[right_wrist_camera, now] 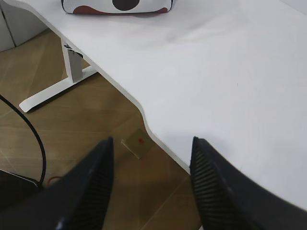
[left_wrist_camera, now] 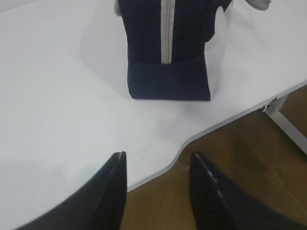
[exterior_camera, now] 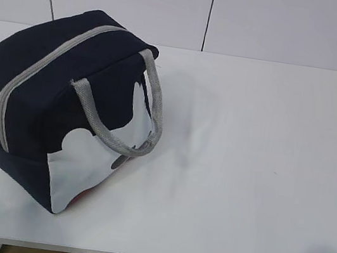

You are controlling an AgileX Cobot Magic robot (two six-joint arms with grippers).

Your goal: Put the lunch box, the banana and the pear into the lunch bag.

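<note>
- Exterior view: I see the lunch bag [exterior_camera: 62, 109] standing on the left part of the white table [exterior_camera: 258, 166], navy with white patches on its near side. Its grey zipper [exterior_camera: 50, 63] runs over the top and down the left end, and looks closed along all I can see. A grey strap handle [exterior_camera: 121, 119] hangs down over the side facing me. Neither arm shows here, and I cannot see inside the bag. Behind the table is a pale panelled wall [exterior_camera: 206, 10].
- Left wrist view: my left gripper [left_wrist_camera: 156, 177] hovers near the table's front edge with its two dark fingers [left_wrist_camera: 108, 191] apart and nothing between them. Ahead is the bag's narrow end, zipper running down its middle, something the exterior view shows only at a slant. Below the table edge I see wooden floor [left_wrist_camera: 240, 158] and a white table leg [left_wrist_camera: 288, 124].
- Right wrist view: my right gripper [right_wrist_camera: 151, 182] hangs over the table's curved front edge, fingers [right_wrist_camera: 91, 191] spread, empty. Only the bag's white lower edge, with a dark spot and a reddish patch, shows at the top. A black cable [right_wrist_camera: 29, 129] lies on the floor.
</note>
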